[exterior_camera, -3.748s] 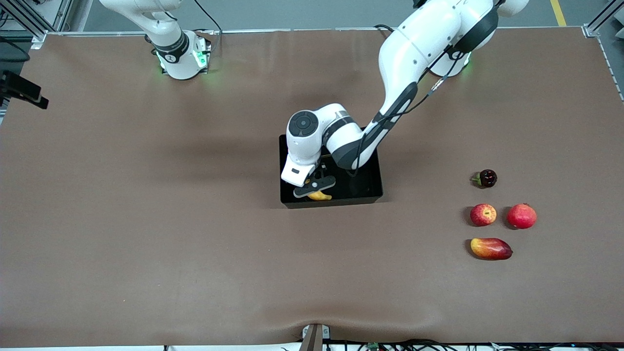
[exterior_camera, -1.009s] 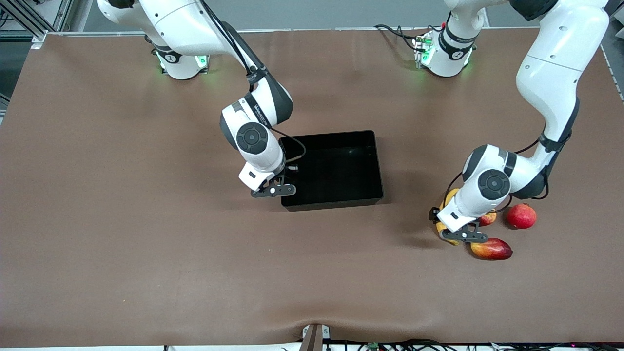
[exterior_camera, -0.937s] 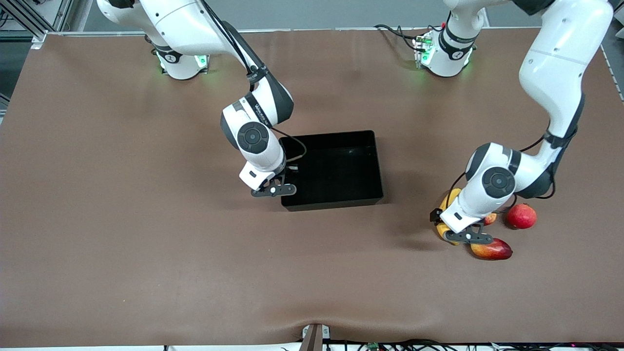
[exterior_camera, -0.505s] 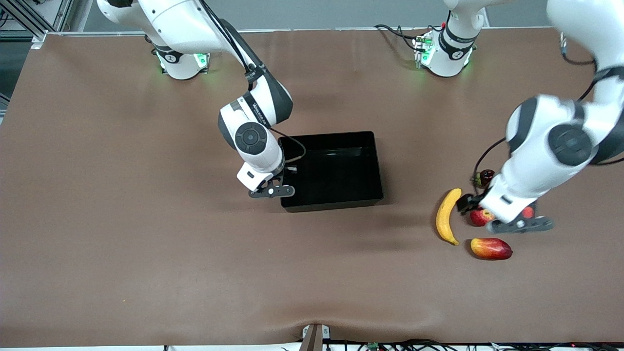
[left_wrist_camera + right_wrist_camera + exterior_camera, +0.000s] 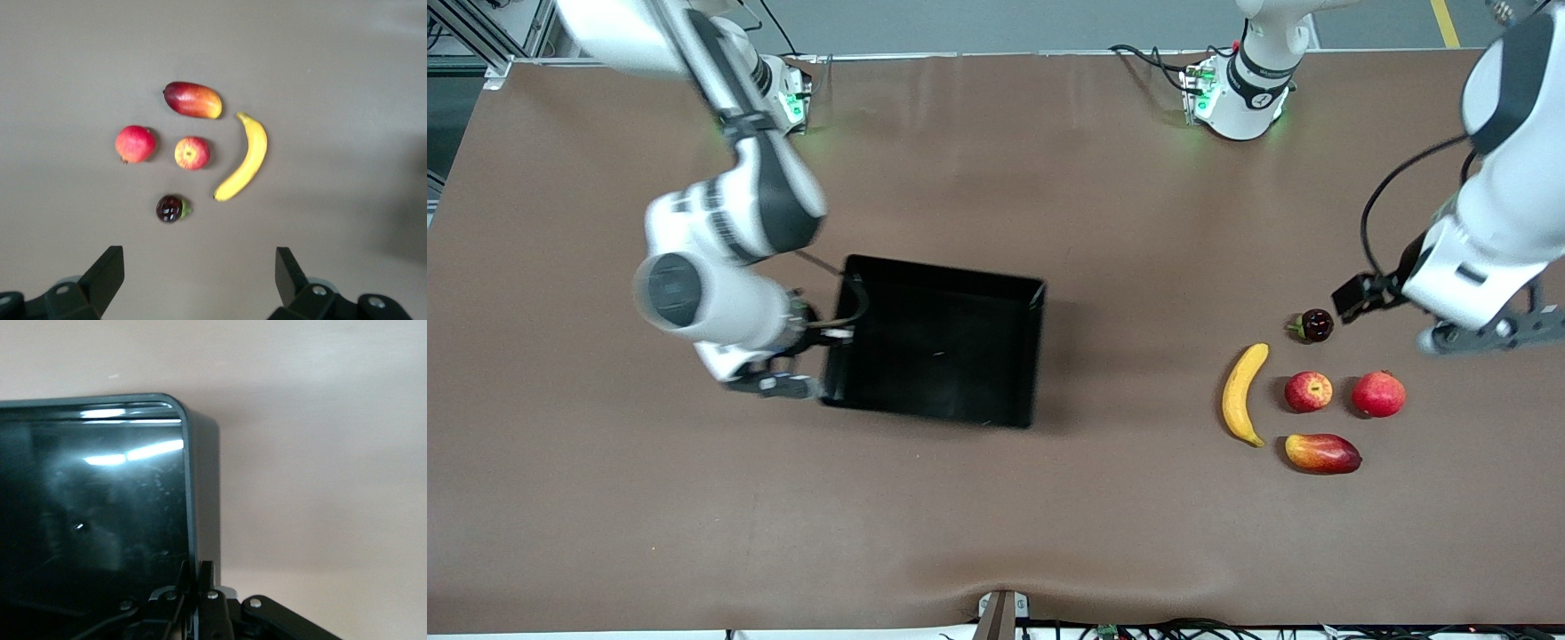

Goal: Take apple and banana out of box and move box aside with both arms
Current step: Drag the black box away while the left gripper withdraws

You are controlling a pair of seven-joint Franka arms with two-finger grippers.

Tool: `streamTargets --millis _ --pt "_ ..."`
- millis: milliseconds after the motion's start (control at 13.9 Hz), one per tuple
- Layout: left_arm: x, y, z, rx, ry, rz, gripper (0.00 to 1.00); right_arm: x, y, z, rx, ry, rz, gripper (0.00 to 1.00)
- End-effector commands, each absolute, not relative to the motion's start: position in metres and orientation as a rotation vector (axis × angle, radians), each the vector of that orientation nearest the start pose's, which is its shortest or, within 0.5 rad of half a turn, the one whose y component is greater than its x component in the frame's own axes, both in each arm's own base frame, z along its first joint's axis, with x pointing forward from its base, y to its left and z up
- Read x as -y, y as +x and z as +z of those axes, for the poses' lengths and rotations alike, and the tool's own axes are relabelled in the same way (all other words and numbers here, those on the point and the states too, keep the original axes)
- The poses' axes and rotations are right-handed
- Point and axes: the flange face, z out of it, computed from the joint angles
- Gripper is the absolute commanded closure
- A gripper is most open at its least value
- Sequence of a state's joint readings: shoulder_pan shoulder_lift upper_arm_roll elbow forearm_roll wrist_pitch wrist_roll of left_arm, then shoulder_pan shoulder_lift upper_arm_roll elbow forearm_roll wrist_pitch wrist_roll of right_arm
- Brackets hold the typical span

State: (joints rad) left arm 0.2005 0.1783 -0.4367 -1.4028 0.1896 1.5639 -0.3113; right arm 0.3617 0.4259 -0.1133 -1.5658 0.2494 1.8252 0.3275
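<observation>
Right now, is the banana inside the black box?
No, the banana lies on the table beside the apple, well away from the empty box.

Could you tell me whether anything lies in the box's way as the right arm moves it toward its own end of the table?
Nothing visible does. The right gripper is shut on the box wall, and only bare table lies that way.

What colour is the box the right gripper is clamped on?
Glossy black box; the front view shows it best.
</observation>
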Motion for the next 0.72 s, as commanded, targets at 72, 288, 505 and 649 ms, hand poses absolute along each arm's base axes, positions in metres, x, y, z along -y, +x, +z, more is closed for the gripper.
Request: streamTargets --millis 72,288,505,649 --pt "0.080 0.560 0.656 0.167 -3.155 -0.057 0.00 -0.064 0.637 0.388 -0.224 -2.907 0.374 1.00" --pt "0.073 0.542 0.665 0.186 -3.169 0.014 0.00 0.040 0.637 0.379 -0.081 -2.885 0.342 1.00" --pt "0.066 0.534 0.669 0.171 -3.179 0.046 0.00 0.142 0.624 0.363 0.020 -2.933 0.340 1.00" --pt "0.067 0.524 0.669 0.195 -3.171 0.055 0.00 0.188 0.617 0.341 0.039 -2.930 0.316 1.00"
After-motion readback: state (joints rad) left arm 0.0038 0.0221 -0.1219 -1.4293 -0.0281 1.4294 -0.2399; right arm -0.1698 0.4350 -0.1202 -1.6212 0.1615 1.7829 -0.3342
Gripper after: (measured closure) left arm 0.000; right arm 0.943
